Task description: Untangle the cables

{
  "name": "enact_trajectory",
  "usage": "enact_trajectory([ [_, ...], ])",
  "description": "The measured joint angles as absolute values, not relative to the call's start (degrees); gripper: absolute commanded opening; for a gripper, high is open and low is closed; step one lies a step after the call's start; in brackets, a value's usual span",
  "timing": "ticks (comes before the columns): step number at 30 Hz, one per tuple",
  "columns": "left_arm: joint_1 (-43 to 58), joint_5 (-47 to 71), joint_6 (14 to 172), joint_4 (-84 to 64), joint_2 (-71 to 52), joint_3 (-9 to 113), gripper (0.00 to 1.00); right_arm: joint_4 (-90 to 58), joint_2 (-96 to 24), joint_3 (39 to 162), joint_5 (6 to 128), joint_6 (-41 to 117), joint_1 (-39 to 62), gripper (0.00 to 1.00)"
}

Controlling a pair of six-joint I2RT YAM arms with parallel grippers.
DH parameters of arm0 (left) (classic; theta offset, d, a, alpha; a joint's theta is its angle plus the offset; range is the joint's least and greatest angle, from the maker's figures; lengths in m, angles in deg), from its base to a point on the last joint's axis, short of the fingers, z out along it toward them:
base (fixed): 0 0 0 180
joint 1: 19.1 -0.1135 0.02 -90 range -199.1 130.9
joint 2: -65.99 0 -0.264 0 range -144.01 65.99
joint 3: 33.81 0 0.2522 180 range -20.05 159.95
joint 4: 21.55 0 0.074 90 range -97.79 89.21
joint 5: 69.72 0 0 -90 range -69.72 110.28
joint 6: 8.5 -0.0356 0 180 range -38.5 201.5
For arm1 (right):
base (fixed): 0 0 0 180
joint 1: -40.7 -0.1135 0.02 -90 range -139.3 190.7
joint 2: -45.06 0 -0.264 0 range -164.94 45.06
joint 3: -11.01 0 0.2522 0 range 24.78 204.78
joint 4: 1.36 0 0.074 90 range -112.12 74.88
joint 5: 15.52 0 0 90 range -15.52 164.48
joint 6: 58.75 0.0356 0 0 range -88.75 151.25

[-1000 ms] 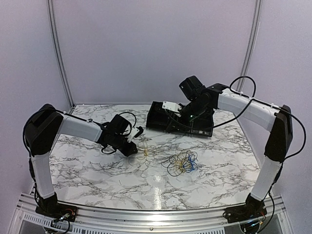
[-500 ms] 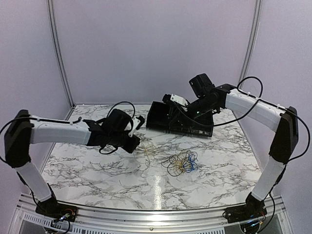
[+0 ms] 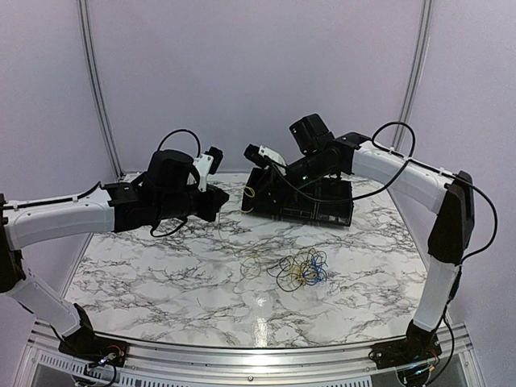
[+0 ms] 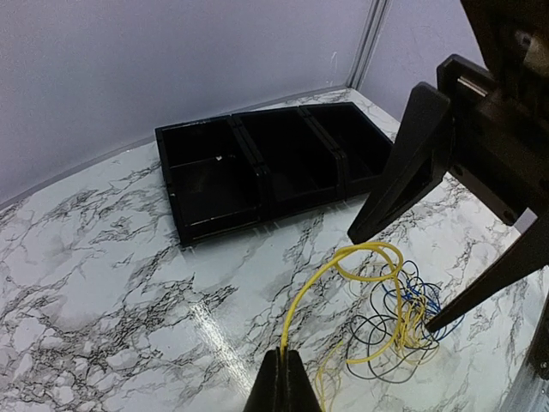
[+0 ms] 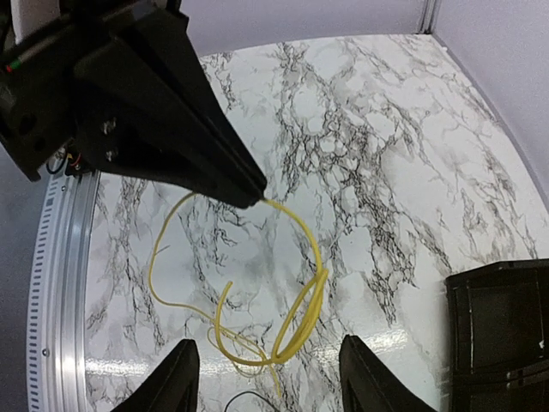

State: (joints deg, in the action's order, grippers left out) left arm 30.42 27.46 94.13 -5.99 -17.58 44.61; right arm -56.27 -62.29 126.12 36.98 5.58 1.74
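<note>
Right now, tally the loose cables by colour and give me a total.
yellow cable: 1
black cable: 1
blue cable: 1
Total: 3, as far as the tangle lets me tell the strands apart.

**Reporter:** How many arms stood at the table point(image 3: 145, 282)?

**Photographer:** Two, a left arm point(image 3: 72, 214) and a right arm point(image 3: 403, 173), at that one marble table.

**Reporter:** And trays?

**Photographer:** One black tray point(image 4: 169, 189), split into three compartments.

**Reporter:** The cables?

**Photographer:** Three colours showed. There was one yellow cable point(image 5: 304, 316), with black cable point(image 3: 284, 279) and blue cable point(image 3: 318, 274) looped together in a single tangle. How many strands of black or blue lay in it could not be counted.
</note>
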Motion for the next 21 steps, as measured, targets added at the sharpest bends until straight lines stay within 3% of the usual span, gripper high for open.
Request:
enact_trajectory([
  [5, 31.14, 27.48, 94.11, -5.99, -18.38, 44.61, 0.00, -55.72, -61.89, 126.57, 35.91, 7.74, 1.76, 0.46],
  [16, 31.60, 28.29, 93.65, -6.07, -18.47, 44.61, 0.00, -55.02, -61.87, 126.05, 35.74, 11.33, 3.53, 0.16],
  [21, 31.62, 28.29, 93.45, -6.12, -18.47, 44.61, 0.00, -54.63, -61.85, 125.29, 34.80, 12.18, 4.98, 0.14],
])
